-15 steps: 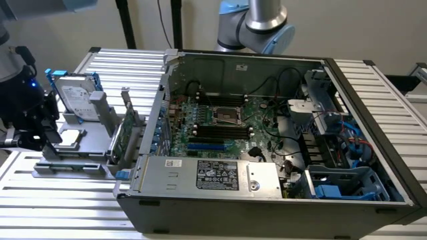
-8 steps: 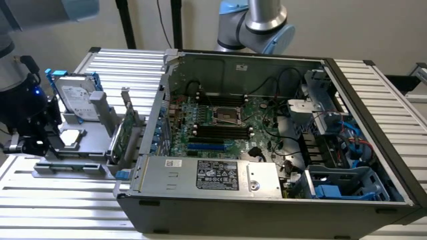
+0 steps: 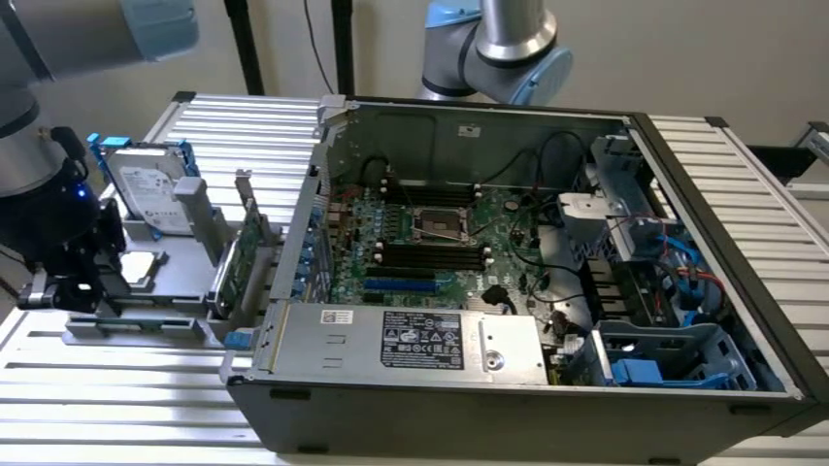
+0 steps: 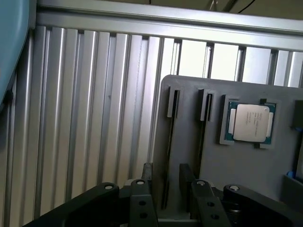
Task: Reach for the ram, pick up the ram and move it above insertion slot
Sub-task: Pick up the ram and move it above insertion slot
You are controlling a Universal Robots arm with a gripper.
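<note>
- I see the open computer case (image 3: 518,417) on the slatted table (image 3: 104,388).
- The grey holder (image 4: 246,175) sits beside the case, towards the exterior view's left.
- My gripper (image 4: 166,166) hangs unclenched, its fingers (image 4: 147,177) straddling the ram (image 4: 170,132).
- The ram stands on edge in the slot just beside the holder's edge.
- A processor chip (image 4: 249,123) lies further in.

1 gripper (image 4: 166,171), 1 processor (image 4: 249,122), 1 computer case (image 3: 518,427)
</note>
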